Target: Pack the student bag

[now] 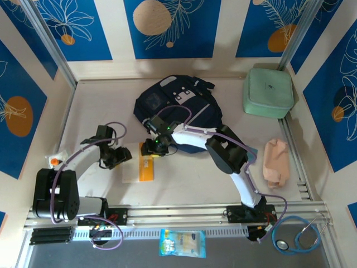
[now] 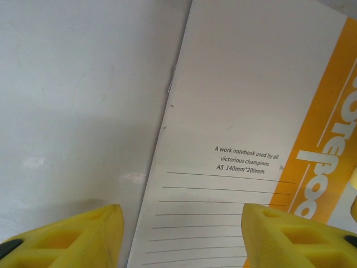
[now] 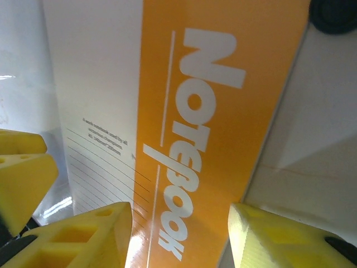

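Centrally, toward the far side of the table [image 1: 100, 111], the student bag [image 1: 178, 103] lies flat, pocket face up, black straps at its far end. Judging by its slumped outline, it is soft, light fabric that will sag and fold when lifted. A hold on a strap or on the rim of its opening would likely serve better than a pinch of loose panel. Left arm [image 1: 83, 156]: reaches rightward and low, wrist bent down. Right arm [image 1: 192, 137]: elbow doubled back, forearm stretched leftward across the bag's near edge. Notebook [image 1: 146, 168]: thin, white and orange, flat on the table just on the near side of the bag. Left gripper [image 2: 178, 229]: jaws part-spread astride the notebook's white spine edge, clamping nothing. Right gripper [image 3: 179, 229]: jaws likewise apart, astride the orange edge.
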Tool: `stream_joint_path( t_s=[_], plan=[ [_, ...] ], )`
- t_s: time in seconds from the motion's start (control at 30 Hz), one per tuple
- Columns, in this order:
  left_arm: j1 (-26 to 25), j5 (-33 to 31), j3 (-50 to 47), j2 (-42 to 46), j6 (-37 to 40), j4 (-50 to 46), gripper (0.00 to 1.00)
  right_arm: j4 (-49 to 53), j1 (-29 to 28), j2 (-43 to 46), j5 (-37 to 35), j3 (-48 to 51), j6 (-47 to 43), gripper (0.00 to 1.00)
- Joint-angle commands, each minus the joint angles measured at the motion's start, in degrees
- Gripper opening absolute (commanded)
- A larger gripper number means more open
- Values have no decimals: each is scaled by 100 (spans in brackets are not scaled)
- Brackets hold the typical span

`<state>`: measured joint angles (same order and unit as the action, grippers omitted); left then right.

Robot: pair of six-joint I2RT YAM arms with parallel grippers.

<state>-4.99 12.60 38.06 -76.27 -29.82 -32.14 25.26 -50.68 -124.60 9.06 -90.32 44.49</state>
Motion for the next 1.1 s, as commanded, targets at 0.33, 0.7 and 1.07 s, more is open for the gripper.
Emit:
stream_joint_path(
  t_s=[0.33, 0.7, 1.07],
  plan=[
    [61, 410, -176, -370, 38, 287, 60, 327, 18, -275, 201, -169, -142, 50],
    [60, 1091, -26, -109, 90, 171, 52, 335, 24, -301, 250, -208, -143, 49],
    [59, 1685, 229, 860, 123, -481, 41, 217, 32, -302, 191, -192, -37, 49]
  ],
)
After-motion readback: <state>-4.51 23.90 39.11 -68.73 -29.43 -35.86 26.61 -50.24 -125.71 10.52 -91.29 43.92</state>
